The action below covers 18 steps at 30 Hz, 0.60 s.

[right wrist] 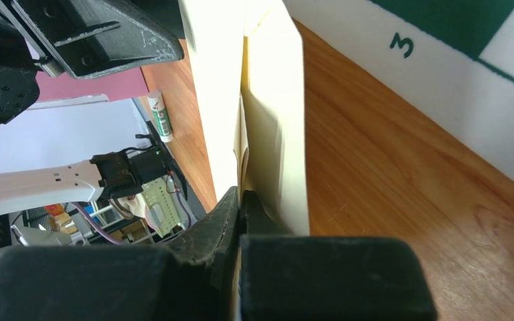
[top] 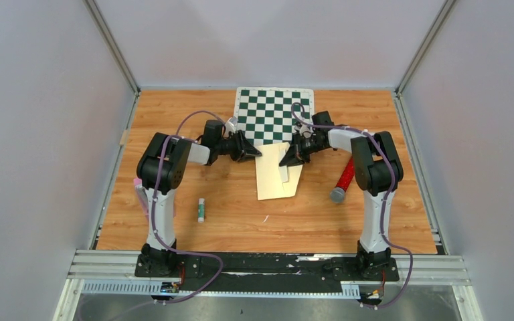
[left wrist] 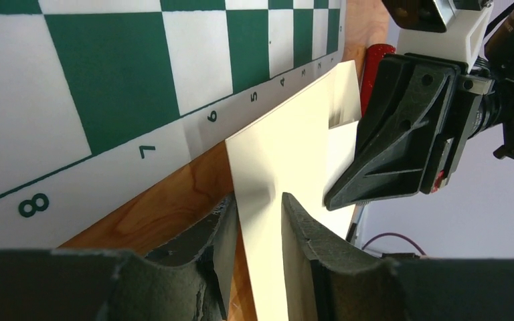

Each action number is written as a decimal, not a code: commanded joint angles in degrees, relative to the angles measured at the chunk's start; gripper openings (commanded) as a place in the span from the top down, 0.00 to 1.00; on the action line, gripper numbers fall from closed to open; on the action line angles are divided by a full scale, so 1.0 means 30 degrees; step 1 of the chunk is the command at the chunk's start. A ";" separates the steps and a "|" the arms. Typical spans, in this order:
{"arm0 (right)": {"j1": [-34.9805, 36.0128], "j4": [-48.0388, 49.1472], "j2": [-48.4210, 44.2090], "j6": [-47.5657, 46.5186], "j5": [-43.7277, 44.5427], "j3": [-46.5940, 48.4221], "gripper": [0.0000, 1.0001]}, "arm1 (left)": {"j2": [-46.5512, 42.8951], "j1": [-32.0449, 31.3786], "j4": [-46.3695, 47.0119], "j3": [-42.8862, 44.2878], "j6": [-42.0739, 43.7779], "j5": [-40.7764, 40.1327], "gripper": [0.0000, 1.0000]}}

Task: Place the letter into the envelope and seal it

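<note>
The cream envelope [top: 272, 184] lies just in front of the chessboard, its far end raised between both grippers. My left gripper [top: 258, 152] is open. Its fingers stand on either side of an upright cream sheet [left wrist: 288, 147], and a gap shows at the left finger. My right gripper [top: 285, 160] is shut on the envelope's edge [right wrist: 278, 114]. Beside that edge a paler layer [right wrist: 207, 80] stands slightly apart. In the left wrist view the right gripper [left wrist: 395, 147] is just beyond the sheet. No bordered sheet shows, so I cannot tell the letter from the envelope's layers.
A green-and-white chessboard [top: 274, 110] lies at the back centre. A red tube [top: 343, 177] lies beside the right arm. A glue stick [top: 201, 210] lies on the wood at front left. Something pink [top: 137, 182] is at the left edge.
</note>
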 commanded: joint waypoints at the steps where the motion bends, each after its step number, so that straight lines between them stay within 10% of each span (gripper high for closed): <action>1: 0.0131 0.0393 0.0019 -0.0316 0.0010 -0.0185 1.00 | 0.0115 -0.0014 0.0978 -0.0161 -0.0462 -0.0409 0.65; 14: 0.0268 0.0128 0.0014 -0.0821 0.0334 -0.0424 1.00 | -0.0138 0.0015 0.0713 -0.0323 -0.0664 -0.1284 0.66; 18: 0.0350 0.0100 0.0103 -0.0984 0.0339 -0.0481 1.00 | -0.0081 0.0015 0.0814 -0.0273 -0.0689 -0.1468 0.85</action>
